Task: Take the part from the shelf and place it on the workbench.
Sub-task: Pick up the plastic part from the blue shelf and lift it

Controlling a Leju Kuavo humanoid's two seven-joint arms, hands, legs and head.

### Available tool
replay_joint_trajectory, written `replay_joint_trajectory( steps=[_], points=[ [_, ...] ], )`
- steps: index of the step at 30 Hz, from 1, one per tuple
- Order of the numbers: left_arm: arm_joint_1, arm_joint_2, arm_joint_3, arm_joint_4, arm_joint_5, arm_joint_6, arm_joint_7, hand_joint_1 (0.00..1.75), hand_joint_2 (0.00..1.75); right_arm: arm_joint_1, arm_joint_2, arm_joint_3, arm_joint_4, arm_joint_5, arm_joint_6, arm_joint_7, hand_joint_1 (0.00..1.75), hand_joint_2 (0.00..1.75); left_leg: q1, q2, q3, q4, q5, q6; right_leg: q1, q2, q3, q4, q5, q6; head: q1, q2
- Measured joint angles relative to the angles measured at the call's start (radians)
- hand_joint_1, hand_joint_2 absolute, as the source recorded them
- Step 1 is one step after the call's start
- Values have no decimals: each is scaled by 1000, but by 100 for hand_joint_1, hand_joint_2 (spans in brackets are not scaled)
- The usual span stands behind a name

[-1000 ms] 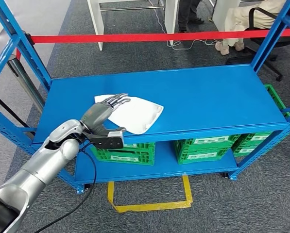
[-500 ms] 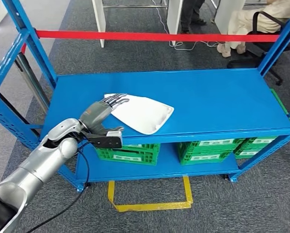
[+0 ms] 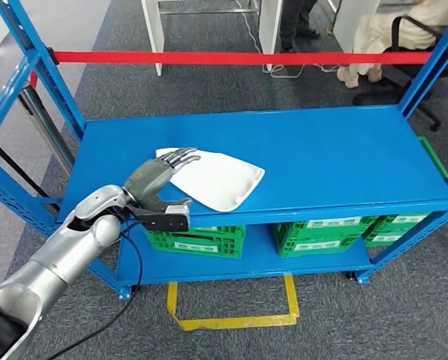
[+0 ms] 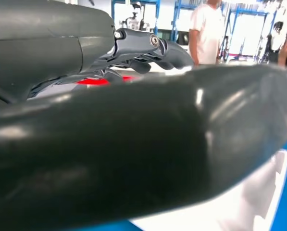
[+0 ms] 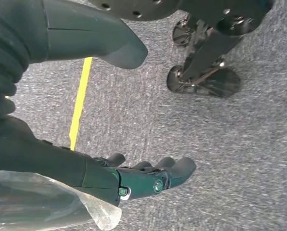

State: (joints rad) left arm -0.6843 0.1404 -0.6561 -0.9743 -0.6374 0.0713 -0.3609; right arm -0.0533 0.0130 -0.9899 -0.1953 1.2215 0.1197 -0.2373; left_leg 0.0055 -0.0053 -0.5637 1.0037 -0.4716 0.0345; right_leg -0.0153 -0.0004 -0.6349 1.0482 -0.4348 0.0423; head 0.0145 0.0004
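Observation:
The part is a flat white bag-like piece [image 3: 221,178] lying on the left half of the blue shelf's upper deck [image 3: 335,157]. My left hand [image 3: 153,178] reaches in over the deck's front edge at the part's left end. Its fingers [image 3: 178,157] stretch out flat over that end, and the thumb points along the front edge, apart from the fingers. In the left wrist view the thick thumb [image 4: 134,144] crosses the picture with the white part [image 4: 243,202] behind it. My right hand [image 5: 134,178] hangs over the grey carpet with its fingers apart, holding nothing.
Green crates [image 3: 196,238] [image 3: 317,232] stand on the lower deck. Blue uprights [image 3: 37,82] frame the shelf's ends, and a red bar [image 3: 239,57] runs behind it. A yellow floor marking [image 3: 233,319] lies in front. A seated person [image 3: 380,30] is at the back right.
The whole picture has shifted a little, so the camera moved. My left hand stays at the part's left end with its fingers stretched over it; the part lies flat as before.

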Motion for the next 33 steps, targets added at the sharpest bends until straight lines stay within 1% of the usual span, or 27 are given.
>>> replay_joint_trajectory(
  steps=[3, 4, 6, 7, 8, 9, 10, 11, 12, 13, 14, 16, 17, 18, 19, 21, 22, 23, 24, 25, 26, 27, 28, 30, 31, 32, 33],
  points=[
    [-3, 1, 0, 0, 0, 0, 0, 0, 0, -2, 0, 0, 0, 0, 0, 0, 0, 175, -6, -1, -3, 5, -4, -8, 3, 2, 27, -37, -12, -6, 0, 0],
    [-4, 1, 0, 0, 0, 0, 0, 0, 0, -2, 0, 0, 0, 1, 0, -1, 0, 175, -7, -1, -4, 9, -10, -15, 3, 3, 34, -43, -18, -15, -1, 0],
    [-2, 6, 0, 0, 1, -1, 0, 0, 0, 0, 0, 0, 0, 3, 0, 0, 0, 175, -4, 1, -83, 166, -72, -31, 2, 5, 45, -43, -29, -39, -6, 0],
    [-1, 8, 0, 0, 1, -1, 0, 0, 0, 1, 0, 0, 0, 5, -1, 1, 0, 175, -3, 1, -122, 240, -93, -37, 3, 5, 53, -45, -36, -49, -7, 0],
    [1, 10, -1, 0, 2, -2, 0, 0, 0, 1, 0, -1, 0, 6, -2, 2, 0, 175, -3, 1, -156, 294, -96, -37, 5, 6, 61, -44, -42, -53, -9, 0],
    [1, 10, -1, 0, 2, -2, -1, 0, 0, 1, 0, -1, 0, 7, -2, 3, 0, 175, -3, 1, -143, 253, -59, -32, 6, 6, 68, -44, -47, -52, -9, 0],
    [0, 10, -1, 0, 2, -2, -1, 0, 0, 1, 0, -1, 0, 7, -2, 4, 0, 175, -5, 1, -118, 186, -13, -24, 8, 7, 75, -44, -51, -51, -9, 0],
    [-2, 10, -1, 0, 2, -2, -2, 0, 0, 1, 1, -1, 0, 7, -2, 4, 0, 175, -8, 2, -90, 123, 19, -15, 10, 7, 80, -44, -56, -49, -8, 0],
    [-4, 11, -1, 0, 2, -2, -2, 0, 0, 0, 2, -1, 0, 7, -2, 4, 0, 175, -11, 2, -67, 68, 35, -8, 11, 7, 82, -44, -60, -45, -8, 0],
    [-6, 11, -1, 0, 3, -2, -3, 0, 0, 0, 3, -1, 0, 8, -2, 4, 0, 175, -14, 2, -54, 35, 39, -3, 11, 6, 83, -44, -62, -40, -7, 0],
    [-7, 11, -1, 0, 3, -2, -4, 0, 0, -1, 3, -1, 1, 8, -2, 4, 0, 175, -17, 2, -49, 21, 30, 1, 11, 5, 82, -42, -61, -34, -7, 0],
    [-8, 12, -1, 0, 3, -2, -5, 0, 0, -1, 3, -1, 1, 9, -2, 5, 0, 175, -14, 1, -40, 8, 27, 5, 10, 4, 80, -35, -60, -22, -6, 0],
    [-8, 12, 0, 0, 3, -2, -6, 0, 0, -1, 3, -1, 1, 9, -2, 5, 0, 175, -11, 1, -33, 5, 27, 9, 11, 3, 75, -21, -67, -16, -5, 0],
    [-10, 12, 0, 0, 3, 0, -6, 0, 0, -2, 3, 0, 1, 10, -2, 4, 0, 175, -8, 1, -27, 2, 27, 11, 9, 3, 60, 8, -84, -12, -3, 0],
    [-10, 11, 0, 0, 3, 3, -6, 0, 0, -3, 4, 0, 1, 11, -2, 4, 0, 175, -6, 1, -23, 0, 27, 13, 8, 3, 32, 58, -108, -8, -2, 0],
    [-8, 8, 0, 0, 2, 11, -5, 0, 0, -4, 4, 0, 1, 12, -4, 3, 0, 175, -6, 1, -22, 1, 24, 15, 5, 2, -45, 186, -158, -1, 0, 0],
    [-4, 7, 0, 0, 2, 14, -3, 0, 0, -3, 4, 0, 1, 12, -4, 3, 0, 175, -6, 1, -21, 1, 21, 15, 4, 2, -77, 229, -166, 2, 0, 0],
    [0, 6, 0, 0, 1, 16, -1, 0, 0, -1, 3, 0, 1, 13, -5, 2, 0, 175, -5, 1, -18, 2, 18, 14, 3, 2, -93, 236, -154, 4, 1, 0],
    [2, 6, 0, 0, 0, 16, 2, 0, 0, 0, 3, 0, 1, 14, -5, 2, 0, 175, -4, 1, -14, 2, 14, 12, 2, 2, -89, 205, -122, 5, 0, 0],
    [3, 6, 0, 0, 0, 16, 3, 0, 0, 0, 3, 0, 1, 14, -5, 1, 0, 175, -2, 1, -9, 4, 9, 9, 0, 1, -68, 140, -76, 6, 0, 0],
    [3, 6, 0, 0, 0, 16, 3, 0, 0, 0, 4, 0, 1, 15, -5, 1, 0, 175, -2, 1, -4, 5, 4, 4, -1, 2, -42, 72, -38, 6, 0, 0],
    [2, 6, 0, 0, 0, 16, 3, 0, 0, -2, 4, 0, 1, 15, -5, 0, 0, 175, -2, 1, -2, 8, 0, -1, 0, 2, -21, 14, -21, 3, 1, 0],
    [1, 6, 0, 0, 0, 15, 4, 0, 0, -2, 4, 0, 1, 15, -5, 0, 0, 175, -3, 0, -3, 10, -4, -6, 1, 2, -6, -19, -10, -3, 1, 0],
    [2, 6, 0, 0, -3, 15, 5, 0, 0, -1, 4, 0, 1, 15, -4, 0, 0, 175, -5, 0, -5, 16, -7, -17, 4, 2, 3, -31, -15, -21, 1, 0],
    [2, 6, 0, 0, -5, 17, 9, 0, 44, 0, 4, 0, 1, 15, -4, 0, 0, 175, -5, 0, -4, 19, -10, -23, 3, 2, 8, -30, -8, -28, 0, 0],
    [3, 6, 1, 0, -7, 18, 15, 0, 87, 1, 4, 0, 1, 14, -4, 0, 0, 175, -5, 1, -5, 29, -16, -28, 2, 2, 11, -30, -8, -33, 0, 0],
    [1, 6, 1, 0, -11, 20, 22, 0, 131, 1, 4, 0, 1, 13, -4, 0, 0, 175, -4, 1, -14, 51, -30, -33, 1, 2, 16, -31, -9, -36, -2, 0]
  ],
)
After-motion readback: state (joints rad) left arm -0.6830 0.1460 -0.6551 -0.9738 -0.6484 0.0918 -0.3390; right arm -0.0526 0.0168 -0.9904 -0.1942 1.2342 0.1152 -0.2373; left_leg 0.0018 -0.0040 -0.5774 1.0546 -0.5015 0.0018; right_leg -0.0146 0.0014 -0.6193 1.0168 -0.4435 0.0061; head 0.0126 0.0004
